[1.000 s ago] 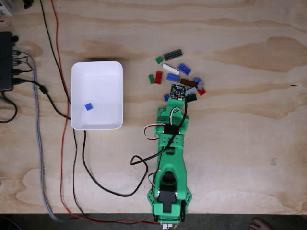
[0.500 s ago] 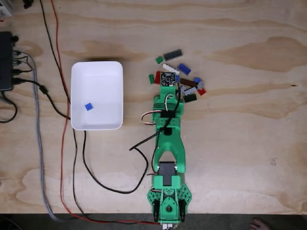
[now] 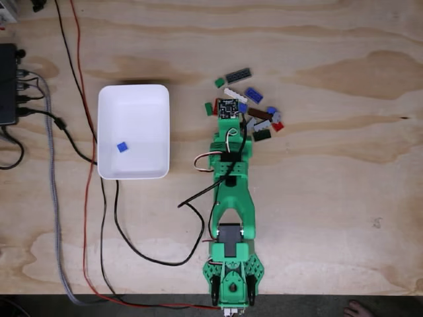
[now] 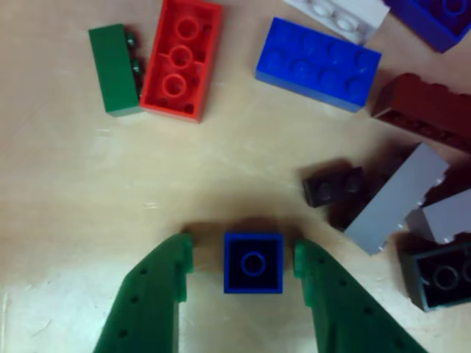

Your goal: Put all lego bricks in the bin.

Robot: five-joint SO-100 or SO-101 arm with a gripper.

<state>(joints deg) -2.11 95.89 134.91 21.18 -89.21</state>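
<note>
The gripper [image 4: 239, 259] stood open, fingers [image 4: 163, 294] spread narrowly either side of a small blue brick [image 4: 253, 262], not touching it. The brick lay hollow side up on the table [image 3: 330, 165], among the lego bricks [image 3: 254, 112], right of the bin [image 3: 133, 92].

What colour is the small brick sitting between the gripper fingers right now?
Blue: the small brick between the gripper fingers, clearest in the other view.

Fixed view: arm [image 3: 232, 191] hides the small blue brick [image 4: 253, 262]; other view crops white brick [image 4: 338, 10] at top.
</note>
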